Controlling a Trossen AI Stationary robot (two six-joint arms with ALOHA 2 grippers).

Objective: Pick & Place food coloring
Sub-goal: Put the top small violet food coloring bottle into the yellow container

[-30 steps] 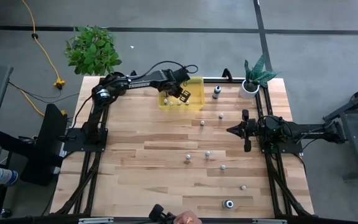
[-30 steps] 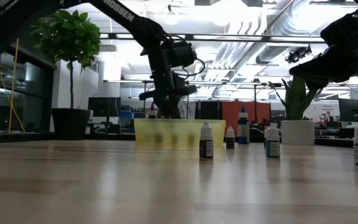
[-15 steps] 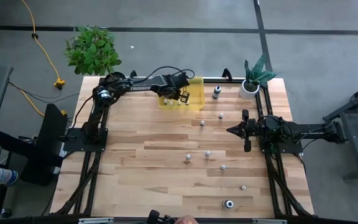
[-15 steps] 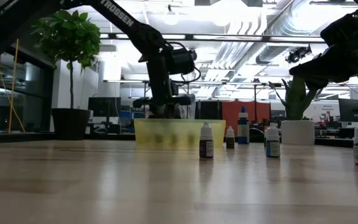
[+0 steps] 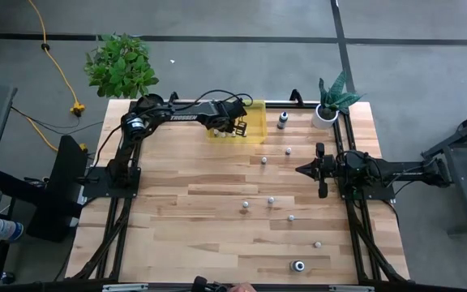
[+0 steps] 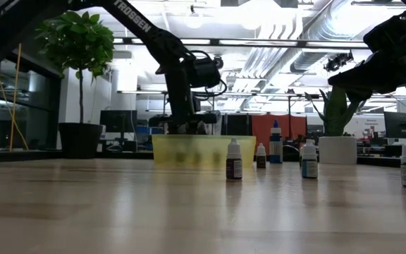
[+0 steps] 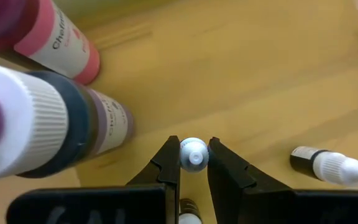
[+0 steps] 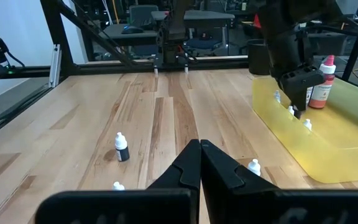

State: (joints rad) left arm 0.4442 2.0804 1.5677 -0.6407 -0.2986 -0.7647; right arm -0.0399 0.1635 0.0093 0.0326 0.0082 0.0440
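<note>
Butcher-block table, loose food coloring bottles scattered across its near and middle stretch. Right gripper waiting at the right edge, fingers pressed together, empty. Farther back, left gripper reaching into the yellow bin, fingers pinching a white-capped bottle among bottles already inside. Placing step, likely; next: part the fingers, lift clear.

L gripper lower, into bin.
</note>
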